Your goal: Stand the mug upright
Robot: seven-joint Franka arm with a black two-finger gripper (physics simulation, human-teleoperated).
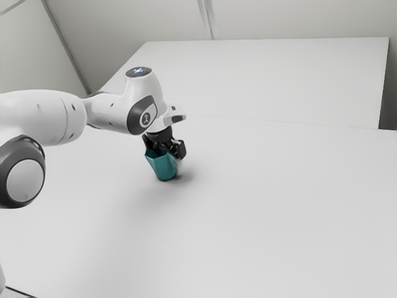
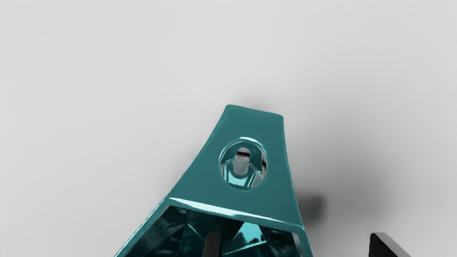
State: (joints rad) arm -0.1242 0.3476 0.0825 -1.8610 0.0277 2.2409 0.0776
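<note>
Teal mug (image 2: 228, 198), mouth partly beyond wrist view

Your exterior view looks from beside the arm (image 1: 46, 115), raised and standing well back, slanting down across the desk (image 1: 260, 186) to the wall (image 1: 279, 18) at twelve o'clock; the arm enters from nine o'clock. Your wrist view rides on the arm's hand, close in, facing down past the end effector (image 1: 172, 151) into the mug (image 1: 164, 167). Both views share the mug, the end effector's tips and the desk around them.
</note>
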